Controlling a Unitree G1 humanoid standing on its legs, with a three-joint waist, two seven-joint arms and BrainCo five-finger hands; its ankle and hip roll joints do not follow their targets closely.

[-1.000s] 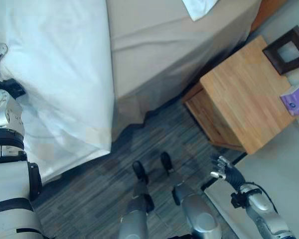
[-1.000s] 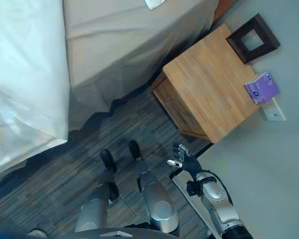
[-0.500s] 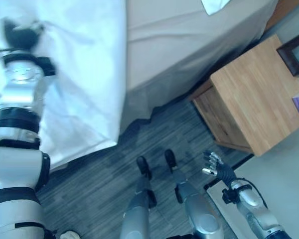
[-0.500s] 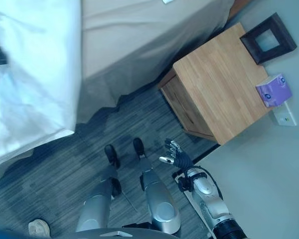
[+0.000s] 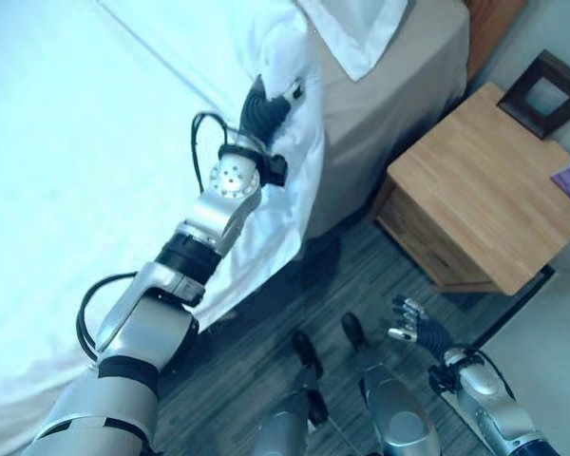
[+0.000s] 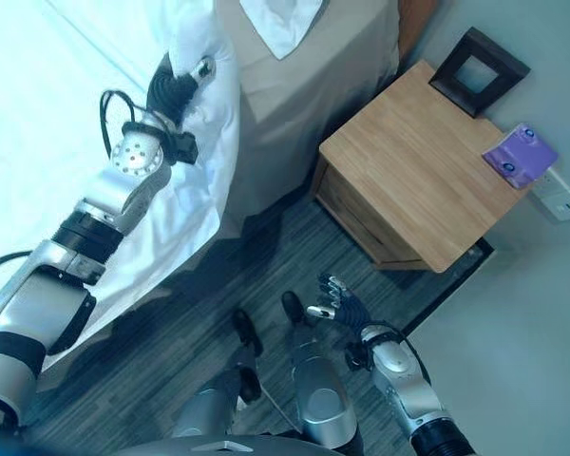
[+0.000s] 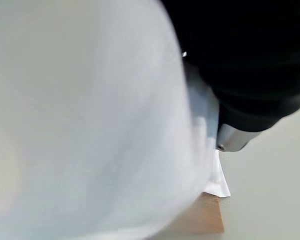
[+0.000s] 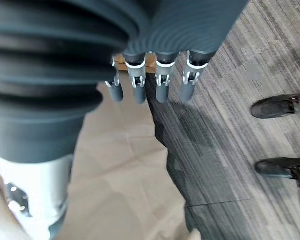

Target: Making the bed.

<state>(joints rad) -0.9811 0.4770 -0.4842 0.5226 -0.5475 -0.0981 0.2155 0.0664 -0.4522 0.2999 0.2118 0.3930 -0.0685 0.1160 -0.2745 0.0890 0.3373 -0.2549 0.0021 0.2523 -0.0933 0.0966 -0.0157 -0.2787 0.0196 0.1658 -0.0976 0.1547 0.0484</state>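
Left eye view
- Left hand (image 5: 264,106): raised over the bed, its dark ribbed cover against a bunched fold of the white duvet (image 5: 95,171); the fingers are buried in the cloth, so I cannot tell how they are set.
- White duvet: spread over most of the bed, its edge hanging down the side toward the grey carpet floor (image 5: 256,380).
- Beige sheet (image 5: 399,104): bare at the head corner of the bed, beside the duvet's edge.
- White pillow (image 5: 356,28): lies on the beige sheet at the head end, one corner pointing down.
- Right hand (image 5: 420,325): low over the floor, well apart from the bed, fingers spread and relaxed, holding nothing.

Right eye view
- Wooden nightstand (image 6: 408,171): stands just beside the bed's head corner.
- Dark square frame (image 6: 477,68): on the nightstand's far corner; what it holds cannot be made out.
- Purple tissue pack (image 6: 519,155): lies at the nightstand's edge by the wall.

Left wrist view
- Duvet cloth: white folds pressed close against the dark cover; the fingers are hidden.

Right wrist view
- Right hand's fingers (image 8: 161,87): in a row, loosely extended, nothing between them, above the carpet and beige cloth.
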